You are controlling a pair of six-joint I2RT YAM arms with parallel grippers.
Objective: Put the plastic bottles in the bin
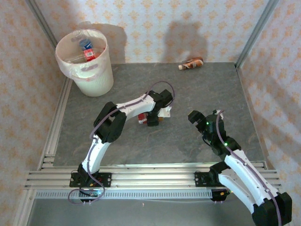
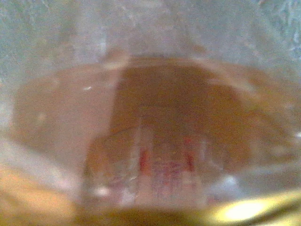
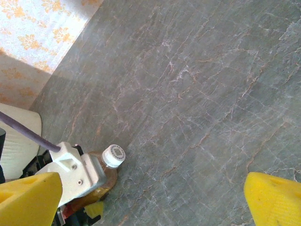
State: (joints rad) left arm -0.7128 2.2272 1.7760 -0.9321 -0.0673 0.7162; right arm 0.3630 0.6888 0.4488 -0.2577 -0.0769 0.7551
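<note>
Right gripper (image 3: 150,200) hangs spread and empty on the right side. Mid-table, the left gripper (image 1: 153,118) straddles a bottle (image 3: 109,168) lying on the table, and I can't tell if the pinch is tight yet. I'd squeeze the body firmly, lift straight up, then swing to the bin (image 1: 96,82) far left. A stray bottle (image 1: 190,63) lies by the back wall.

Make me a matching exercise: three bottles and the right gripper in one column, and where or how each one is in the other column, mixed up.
1. red-labelled clear plastic bottle
2. brown-labelled plastic bottle
3. white-capped bottle of brown liquid
4. right gripper

A. at the left gripper
B. jaws open
C. lying by the back wall
D. in the round off-white plastic bin

Pairs: 1-D, 2-C, 3-A, 4-B
</note>
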